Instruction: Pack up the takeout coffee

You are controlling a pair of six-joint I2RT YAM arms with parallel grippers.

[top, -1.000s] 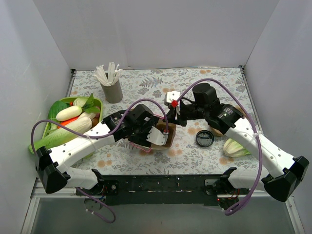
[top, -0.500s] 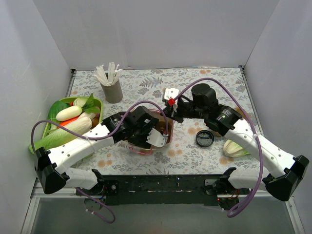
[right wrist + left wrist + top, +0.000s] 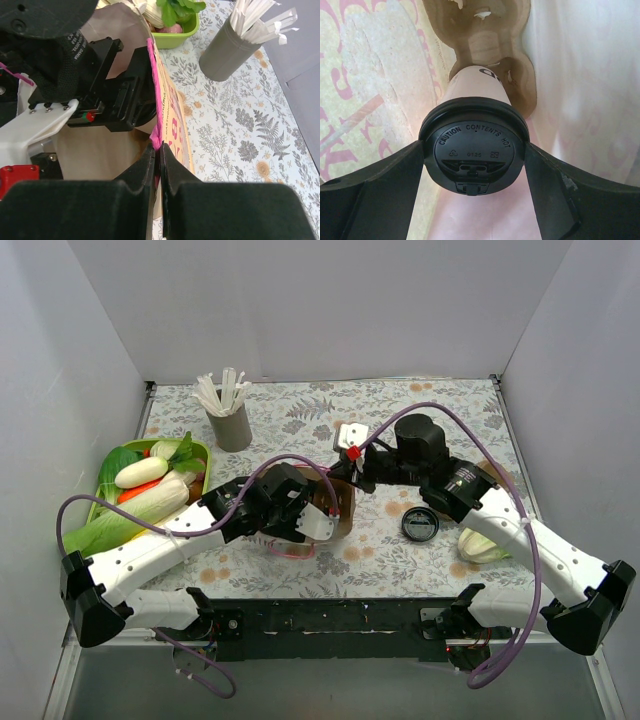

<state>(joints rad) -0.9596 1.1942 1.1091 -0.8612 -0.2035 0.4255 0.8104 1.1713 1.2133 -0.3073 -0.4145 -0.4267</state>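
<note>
Left wrist: my left gripper point(image 3: 474, 167) clasps the black-lidded white paper cup point(image 3: 479, 87) inside the brown paper bag point(image 3: 380, 75); right gripper point(image 3: 159, 150) pinches it open.

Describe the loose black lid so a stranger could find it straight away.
Look at the right half of the floral table. Between the brown bag and the pale cabbage lies the lid: small, round, black, flat on the cloth, with no cup under it.

Jaws tight on pink bag handle point(image 3: 155, 100)
</note>
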